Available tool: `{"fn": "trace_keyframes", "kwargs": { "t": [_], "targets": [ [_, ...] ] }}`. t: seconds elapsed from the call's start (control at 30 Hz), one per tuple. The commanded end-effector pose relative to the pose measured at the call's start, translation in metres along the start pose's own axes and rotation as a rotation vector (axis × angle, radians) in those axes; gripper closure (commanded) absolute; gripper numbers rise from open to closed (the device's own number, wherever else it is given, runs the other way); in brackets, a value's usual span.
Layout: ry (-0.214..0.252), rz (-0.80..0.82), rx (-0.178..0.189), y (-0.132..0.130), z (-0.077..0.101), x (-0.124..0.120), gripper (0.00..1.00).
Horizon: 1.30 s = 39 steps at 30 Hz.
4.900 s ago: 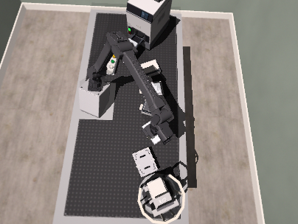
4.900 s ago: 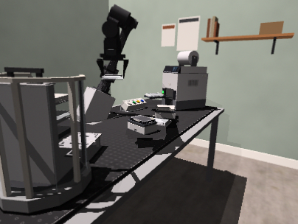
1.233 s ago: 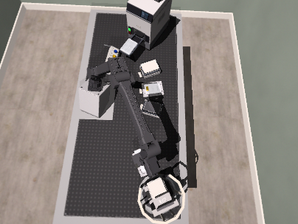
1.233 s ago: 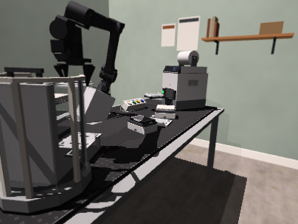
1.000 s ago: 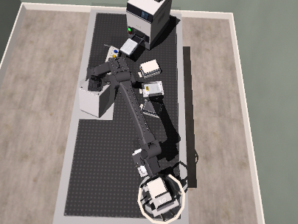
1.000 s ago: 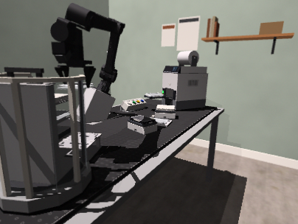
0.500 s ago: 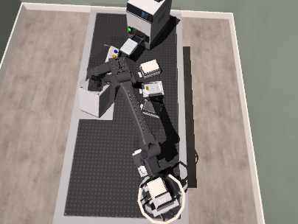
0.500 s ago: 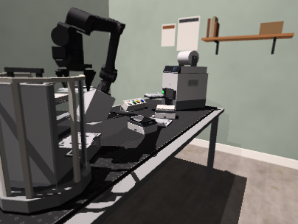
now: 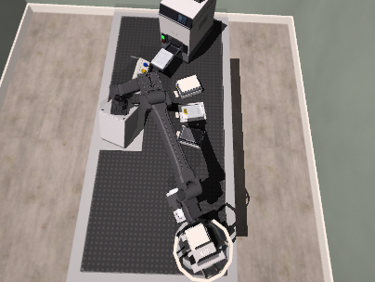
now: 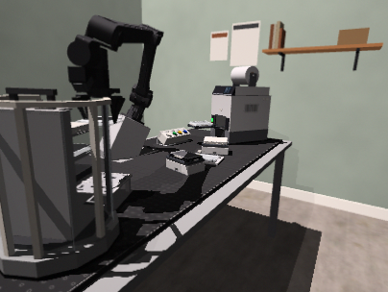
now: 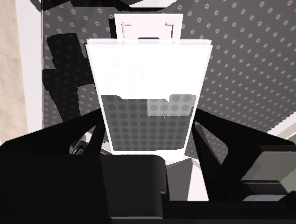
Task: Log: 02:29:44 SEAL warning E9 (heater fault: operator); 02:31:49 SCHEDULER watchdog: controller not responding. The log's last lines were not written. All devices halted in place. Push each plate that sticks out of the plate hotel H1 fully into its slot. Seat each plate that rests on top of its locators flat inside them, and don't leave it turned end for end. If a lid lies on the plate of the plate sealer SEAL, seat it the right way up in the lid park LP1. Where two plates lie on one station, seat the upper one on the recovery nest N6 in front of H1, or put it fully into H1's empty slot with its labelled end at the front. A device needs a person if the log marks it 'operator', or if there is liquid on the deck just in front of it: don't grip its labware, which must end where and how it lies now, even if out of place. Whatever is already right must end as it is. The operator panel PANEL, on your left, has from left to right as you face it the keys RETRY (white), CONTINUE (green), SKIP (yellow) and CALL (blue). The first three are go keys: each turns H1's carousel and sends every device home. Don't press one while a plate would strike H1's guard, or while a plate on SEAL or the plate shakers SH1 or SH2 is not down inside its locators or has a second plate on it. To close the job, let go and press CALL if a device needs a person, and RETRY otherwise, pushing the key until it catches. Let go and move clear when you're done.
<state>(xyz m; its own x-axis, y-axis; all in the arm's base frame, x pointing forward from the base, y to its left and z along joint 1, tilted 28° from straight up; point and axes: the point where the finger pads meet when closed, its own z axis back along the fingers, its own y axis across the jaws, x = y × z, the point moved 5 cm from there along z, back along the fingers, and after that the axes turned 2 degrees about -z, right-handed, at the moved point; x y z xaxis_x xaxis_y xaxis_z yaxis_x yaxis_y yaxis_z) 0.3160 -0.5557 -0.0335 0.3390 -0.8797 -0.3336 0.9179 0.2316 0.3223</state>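
Observation:
My gripper [image 11: 148, 112] [image 9: 179, 210] is at the near end of the deck, just in front of the plate hotel H1 [image 9: 176, 250] [image 10: 98, 168]. It is shut across the short width of a white well plate [image 11: 150, 65], with a finger touching each long side. The plate is held above the deck; its near half lies in shadow. Beyond its far end, lower down, is the white recovery nest N6 [image 11: 147, 29] [image 10: 108, 182] with its corner locators. In the exterior view the gripper shows above the hotel's rim.
The sealer SEAL [image 9: 186, 23] [image 10: 245, 117] stands at the far end with a plate [image 9: 162, 57] on its stage. The panel [image 9: 141, 70] [image 10: 175, 135] is beside it. Three stations with labware [image 9: 189, 85] [image 9: 192, 112] [image 9: 192, 135] line the deck's right side. The arm's pedestal [image 9: 116, 127] is at the left.

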Motion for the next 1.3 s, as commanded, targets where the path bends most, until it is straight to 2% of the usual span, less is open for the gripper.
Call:
{"fn": "trace_keyframes", "kwargs": {
  "t": [0.0,0.1,0.13,0.2,0.43,0.5,0.67,0.7,0.77,1.0,1.07,1.27],
  "targets": [
    [-0.001,0.000,-0.001,0.006,-0.012,0.005,0.16],
    [0.000,-0.002,-0.001,0.005,-0.014,0.004,0.16],
    [-0.012,-0.003,0.002,0.004,-0.008,0.008,0.16],
    [0.007,-0.005,-0.002,0.003,-0.019,0.002,0.16],
    [-0.004,0.003,-0.002,0.008,-0.022,0.005,0.16],
    [0.006,-0.001,-0.003,0.006,-0.028,0.002,0.16],
    [0.000,-0.002,-0.001,0.005,-0.029,0.004,0.16],
    [-0.009,-0.005,0.002,0.003,-0.024,0.007,0.16],
    [0.007,-0.006,-0.002,0.003,-0.034,0.002,0.16],
    [-0.003,0.002,-0.002,0.007,-0.038,0.005,0.16],
    [0.007,-0.001,-0.003,0.006,-0.043,0.002,0.16],
    [-0.007,-0.004,0.001,0.003,-0.040,0.006,0.16]
  ]
}}
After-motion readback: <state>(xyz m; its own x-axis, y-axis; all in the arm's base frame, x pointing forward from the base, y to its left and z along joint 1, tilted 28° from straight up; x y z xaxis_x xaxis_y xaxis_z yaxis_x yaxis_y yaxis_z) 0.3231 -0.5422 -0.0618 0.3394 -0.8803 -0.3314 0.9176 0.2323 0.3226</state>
